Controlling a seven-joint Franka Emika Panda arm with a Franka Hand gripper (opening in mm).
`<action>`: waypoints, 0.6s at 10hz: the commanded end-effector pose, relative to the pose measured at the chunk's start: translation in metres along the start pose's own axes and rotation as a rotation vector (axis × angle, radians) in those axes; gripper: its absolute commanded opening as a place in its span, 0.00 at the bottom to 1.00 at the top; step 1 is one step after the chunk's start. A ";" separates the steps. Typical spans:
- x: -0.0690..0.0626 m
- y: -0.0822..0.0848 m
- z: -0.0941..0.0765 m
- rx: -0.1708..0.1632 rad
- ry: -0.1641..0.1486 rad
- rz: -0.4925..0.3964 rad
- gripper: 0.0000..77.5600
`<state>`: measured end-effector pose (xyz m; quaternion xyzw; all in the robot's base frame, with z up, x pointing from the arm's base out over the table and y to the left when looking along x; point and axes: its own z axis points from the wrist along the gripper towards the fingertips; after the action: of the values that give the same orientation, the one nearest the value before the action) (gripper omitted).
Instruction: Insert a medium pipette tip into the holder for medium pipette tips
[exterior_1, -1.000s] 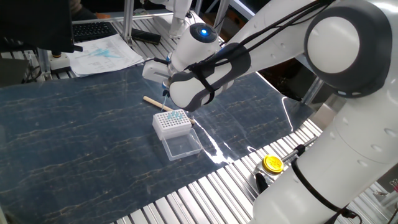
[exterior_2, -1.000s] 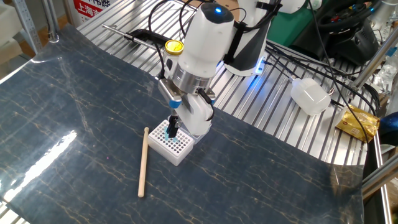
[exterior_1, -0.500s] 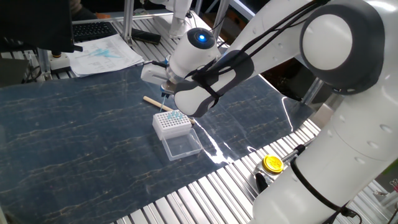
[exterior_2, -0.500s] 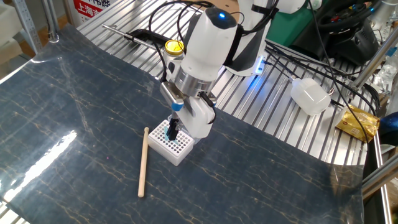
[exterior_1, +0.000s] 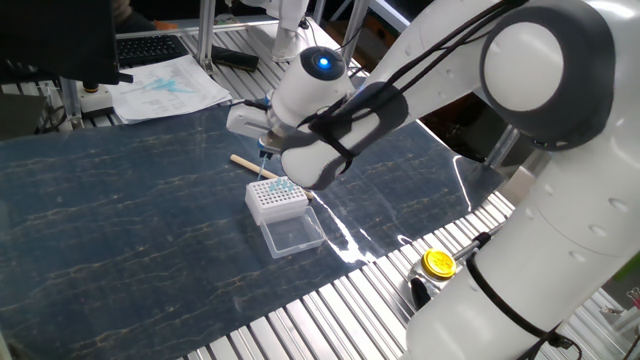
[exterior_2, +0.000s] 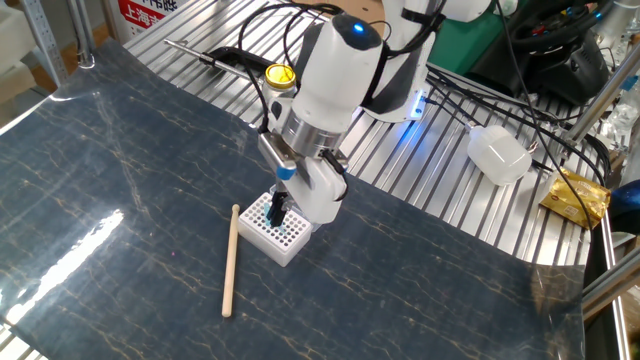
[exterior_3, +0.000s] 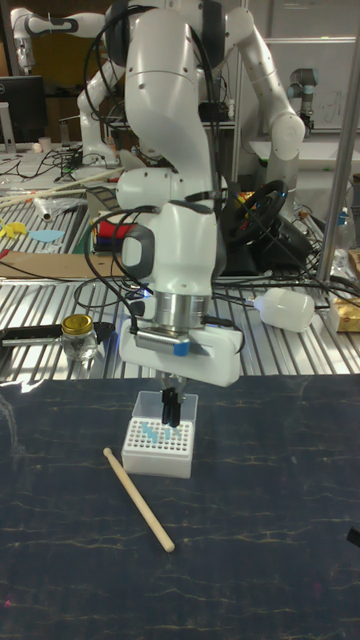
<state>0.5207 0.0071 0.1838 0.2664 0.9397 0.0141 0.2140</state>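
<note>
Three views put my gripper (exterior_3: 170, 405) directly over the holder for medium pipette tips (exterior_3: 157, 449), its dark fingers (exterior_2: 279, 209) drawn close together and pointing down at the grid of holes. I judge this the insertion step, as a light-blue medium pipette tip sits between the fingers. Next I need a straight, slow descent onto one free hole.

From the tall fixed view I see a few light-blue tips (exterior_3: 150, 432) on the grid, left of the fingers, and the cream stick (exterior_3: 138, 499) lying in front. Only one fixed view shows the clear lid (exterior_1: 291, 235) folded open flat on the mat, and the fingers show below the arm there.
</note>
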 end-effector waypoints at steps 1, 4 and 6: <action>0.002 0.003 0.012 -0.019 -0.039 -0.025 0.02; 0.002 0.003 0.010 -0.002 -0.055 -0.046 0.02; 0.003 0.003 0.010 0.000 -0.048 -0.062 0.02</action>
<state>0.5165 0.0124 0.1740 0.2505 0.9427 0.0087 0.2204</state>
